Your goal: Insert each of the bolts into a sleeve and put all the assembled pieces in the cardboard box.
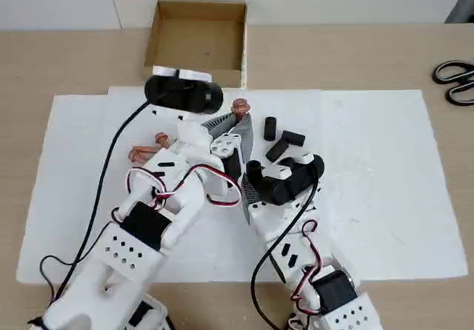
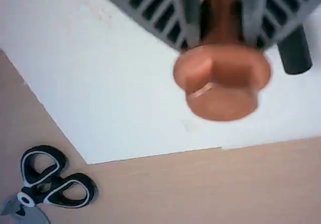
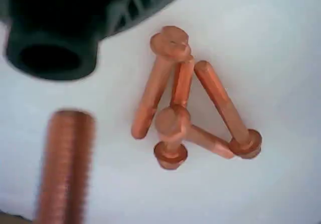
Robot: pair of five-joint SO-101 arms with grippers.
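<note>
My left gripper (image 2: 220,13) is shut on a copper bolt (image 2: 220,78), whose hex head sticks out past the grey fingers; the head also shows in the high view (image 1: 240,108). My right gripper (image 1: 250,178) is shut on a black sleeve (image 3: 50,53), its open bore facing the camera. The held bolt's threaded end (image 3: 65,163) hangs close beside that sleeve, outside the bore. Several loose bolts (image 3: 190,108) lie piled on the white mat (image 1: 385,182). The cardboard box (image 1: 198,38) stands empty behind the mat.
Three loose black sleeves (image 1: 281,139) lie on the mat just right of the grippers. Scissors (image 1: 455,78) rest on the wooden table at the far right, off the mat. The two arms stand close together at the mat's middle.
</note>
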